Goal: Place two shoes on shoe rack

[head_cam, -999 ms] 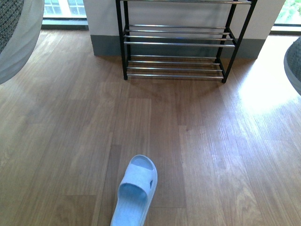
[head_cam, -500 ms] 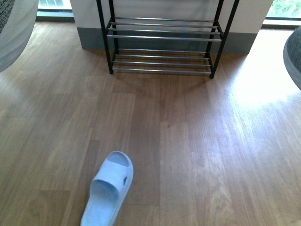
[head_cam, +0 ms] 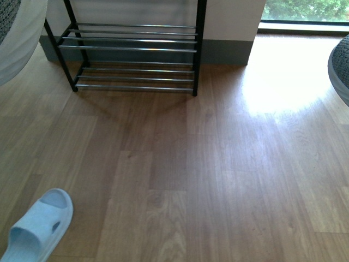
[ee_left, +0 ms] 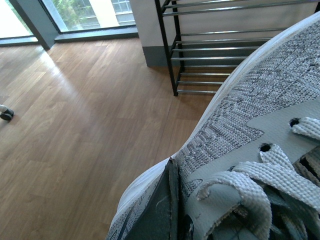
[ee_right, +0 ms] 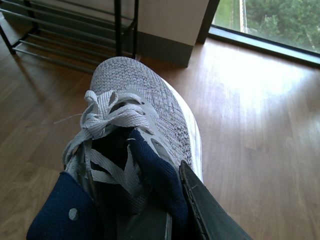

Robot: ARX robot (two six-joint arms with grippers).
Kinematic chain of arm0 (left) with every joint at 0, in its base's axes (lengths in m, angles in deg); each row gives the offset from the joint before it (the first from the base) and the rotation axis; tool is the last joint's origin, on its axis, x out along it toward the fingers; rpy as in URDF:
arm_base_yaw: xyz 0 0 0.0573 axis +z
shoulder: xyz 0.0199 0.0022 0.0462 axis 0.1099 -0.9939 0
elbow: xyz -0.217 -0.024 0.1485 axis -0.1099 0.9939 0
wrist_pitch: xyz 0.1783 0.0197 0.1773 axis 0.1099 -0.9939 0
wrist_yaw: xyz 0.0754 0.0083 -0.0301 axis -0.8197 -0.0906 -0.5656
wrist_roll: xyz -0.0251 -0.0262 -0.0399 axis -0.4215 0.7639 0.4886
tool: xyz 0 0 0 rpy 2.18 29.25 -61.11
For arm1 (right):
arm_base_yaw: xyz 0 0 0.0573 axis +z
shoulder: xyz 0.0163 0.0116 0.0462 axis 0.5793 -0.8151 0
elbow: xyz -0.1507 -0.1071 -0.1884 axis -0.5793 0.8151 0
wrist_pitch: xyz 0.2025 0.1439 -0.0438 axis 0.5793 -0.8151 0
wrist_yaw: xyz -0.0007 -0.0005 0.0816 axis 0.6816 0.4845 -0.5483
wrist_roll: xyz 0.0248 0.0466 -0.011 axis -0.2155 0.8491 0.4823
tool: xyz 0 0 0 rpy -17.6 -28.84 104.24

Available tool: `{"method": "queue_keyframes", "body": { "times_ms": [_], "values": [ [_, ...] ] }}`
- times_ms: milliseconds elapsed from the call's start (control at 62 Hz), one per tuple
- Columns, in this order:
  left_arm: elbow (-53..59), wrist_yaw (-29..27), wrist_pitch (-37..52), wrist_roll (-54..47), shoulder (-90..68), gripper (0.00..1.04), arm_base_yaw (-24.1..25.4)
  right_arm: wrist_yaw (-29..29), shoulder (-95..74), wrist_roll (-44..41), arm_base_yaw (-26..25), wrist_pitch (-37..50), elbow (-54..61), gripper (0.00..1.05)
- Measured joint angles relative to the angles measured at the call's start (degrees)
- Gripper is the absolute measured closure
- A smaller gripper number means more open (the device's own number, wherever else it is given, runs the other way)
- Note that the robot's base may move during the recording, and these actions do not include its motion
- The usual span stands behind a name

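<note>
The shoe rack [head_cam: 133, 48], a black frame with silver rods, stands against the wall at the far left of the front view. It also shows in the left wrist view [ee_left: 220, 50] and the right wrist view [ee_right: 75, 30]. My left gripper [ee_left: 172, 210] is shut on a grey sneaker [ee_left: 250, 115], held above the floor; its sole edge [head_cam: 19, 38] shows at the front view's top left. My right gripper [ee_right: 175, 205] is shut on the other grey sneaker [ee_right: 145, 100], whose edge [head_cam: 339, 68] shows at the right. A pale blue slide [head_cam: 38, 226] lies on the floor at the bottom left.
Wood plank floor [head_cam: 218, 164] stretches between me and the rack. A white wall with grey skirting [head_cam: 223, 52] stands behind the rack. A floor-level window [head_cam: 305, 13] is at the far right, with a bright sun patch below. A small dark caster [ee_left: 6, 115] shows in the left wrist view.
The front view has swung to the right: the rack and the slide have shifted left in the picture. Both sneakers stay held at the picture's edges.
</note>
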Motion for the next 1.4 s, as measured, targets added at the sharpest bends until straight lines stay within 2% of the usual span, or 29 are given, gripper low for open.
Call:
{"method": "queue_keyframes", "body": {
  "times_ms": [1402],
  "values": [
    [0.0, 0.1, 0.0, 0.1, -0.1, 1.03, -0.2, 0.2, -0.1, 0.0, -0.1, 0.0, 0.0, 1.04]
  ]
}}
